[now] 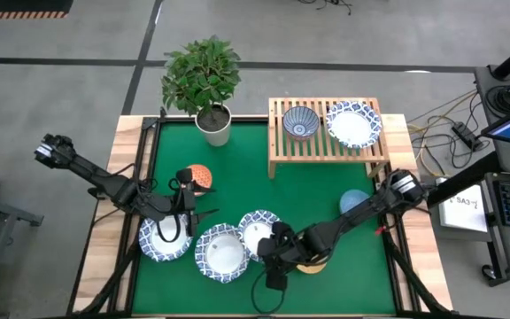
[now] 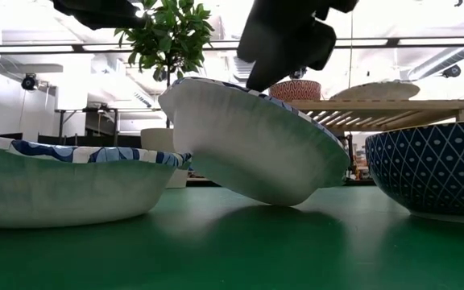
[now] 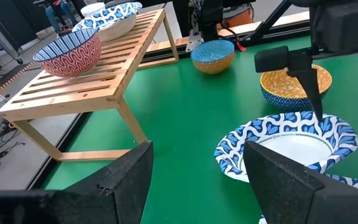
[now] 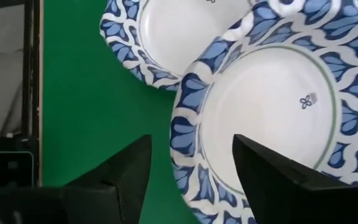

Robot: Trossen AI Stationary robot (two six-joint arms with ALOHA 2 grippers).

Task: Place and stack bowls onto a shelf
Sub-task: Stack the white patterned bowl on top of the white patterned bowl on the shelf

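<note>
From above, the right gripper (image 1: 275, 251) hides the edge of the tilted white bowl (image 1: 257, 232) near the front of the green table (image 1: 264, 190); its fingers straddle that rim. Left gripper (image 1: 187, 213) sits spread wide beside another bowl (image 1: 164, 239). The shelf (image 1: 326, 146) is well behind.

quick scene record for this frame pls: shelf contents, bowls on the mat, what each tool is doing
shelf: light wood rack at the mat's far right; holds a small patterned bowl and a wide white blue-rimmed bowl, side by side, not stacked
mat bowls: three wide blue-rimmed, left, middle, right; orange-red bowl; light blue bowl; yellow-orange bowl
right tool: at the right wide bowl's rim, fingers open around it; bowl tilted in low view
left tool: open, over the left wide bowl
plant pot: far edge, left of shelf
</note>
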